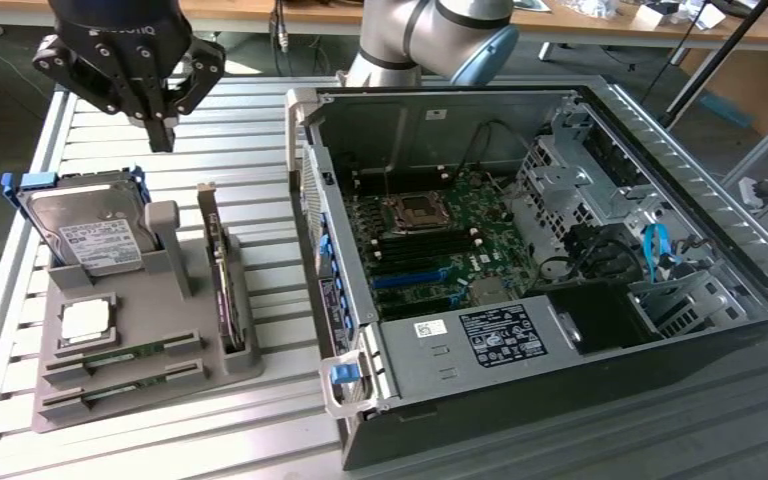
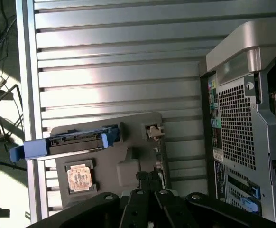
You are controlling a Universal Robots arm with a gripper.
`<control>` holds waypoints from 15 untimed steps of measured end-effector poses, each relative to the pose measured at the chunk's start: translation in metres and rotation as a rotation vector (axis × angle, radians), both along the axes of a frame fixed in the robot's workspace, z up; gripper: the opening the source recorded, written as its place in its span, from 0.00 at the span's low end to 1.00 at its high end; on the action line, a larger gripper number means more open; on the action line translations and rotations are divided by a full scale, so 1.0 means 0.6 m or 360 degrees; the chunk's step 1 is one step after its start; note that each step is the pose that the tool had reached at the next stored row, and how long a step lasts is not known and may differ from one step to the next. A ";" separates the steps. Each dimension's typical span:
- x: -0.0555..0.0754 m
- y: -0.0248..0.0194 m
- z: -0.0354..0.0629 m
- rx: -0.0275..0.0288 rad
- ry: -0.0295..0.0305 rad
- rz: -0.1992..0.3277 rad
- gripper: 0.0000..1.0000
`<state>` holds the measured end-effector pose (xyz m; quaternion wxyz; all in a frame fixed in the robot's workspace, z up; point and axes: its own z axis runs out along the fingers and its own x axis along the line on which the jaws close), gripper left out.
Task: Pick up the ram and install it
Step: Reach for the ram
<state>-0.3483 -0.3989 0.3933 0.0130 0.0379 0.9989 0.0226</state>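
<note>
The ram (image 1: 128,351), a thin green board, stands on edge in a slot of the grey moulded holder (image 1: 204,372). It is 1 of 2 alike (its twin (image 1: 131,384) sits just beside it), probably so the top edge is free for a pinch. The gripper (image 1: 160,135) hangs well apart above the ribbed metal table (image 1: 277,420), black fingers pressed together, holding nothing.
</note>
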 end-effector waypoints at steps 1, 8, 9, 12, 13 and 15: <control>-0.003 0.0000 0.000 0.00001 -0.00001 0.0000 0.11; -0.006 -0.0057 0.000 0.00003 0.00000 0.0000 0.11; -0.006 -0.0085 0.000 0.00004 -0.00001 0.0000 0.11; -0.006 -0.0170 0.000 0.00003 0.00000 0.0000 0.11; -0.006 -0.0207 0.000 0.00002 0.00001 0.0000 0.11; -0.006 -0.0281 0.000 0.00002 -0.00002 0.0000 0.11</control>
